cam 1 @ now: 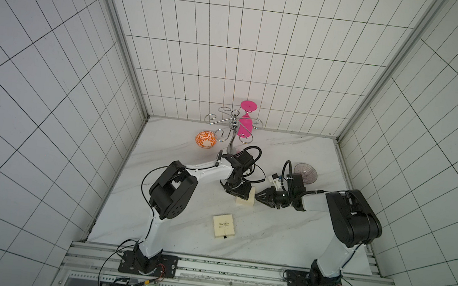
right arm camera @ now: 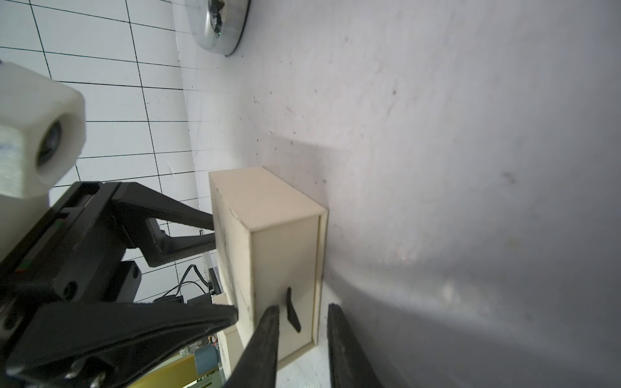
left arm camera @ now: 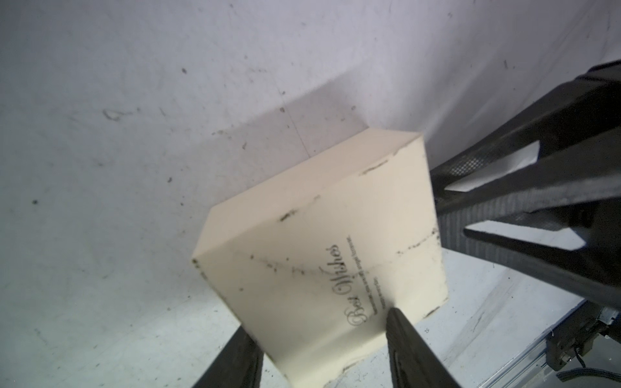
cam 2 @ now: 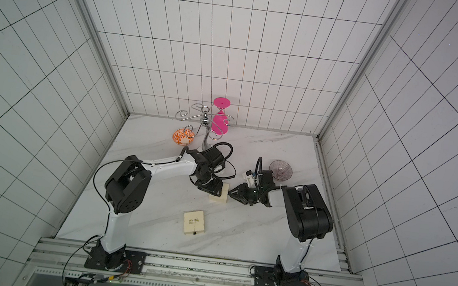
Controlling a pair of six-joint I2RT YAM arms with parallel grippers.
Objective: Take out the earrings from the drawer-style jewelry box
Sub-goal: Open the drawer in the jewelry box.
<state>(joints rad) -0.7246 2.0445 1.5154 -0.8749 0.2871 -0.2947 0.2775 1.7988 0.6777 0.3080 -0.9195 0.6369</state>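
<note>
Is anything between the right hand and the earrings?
Yes: the drawer front of the cream box is shut, hiding any earrings. Nothing blocks the right hand from the black pull tab, which sits between its open jaws.

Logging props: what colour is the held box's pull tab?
The pull tab is black; right wrist view.

In both top views the left gripper (cam 1: 240, 194) covers a big part of the cream jewelry box (cam 1: 247, 201). The words on the second cream box (cam 1: 223, 225), low in the middle of the frame, are too small to read. In the left wrist view the jewelry box runs off the picture's edge, and the tiny print under "Best Wishes" is blurry. In the right wrist view the shiny stand base (right arm camera: 218, 30) is cut off, and the white camera housing (right arm camera: 40, 134) is blurry. The drawer (right arm camera: 285, 268) is closed, so its inside is hidden.
</note>
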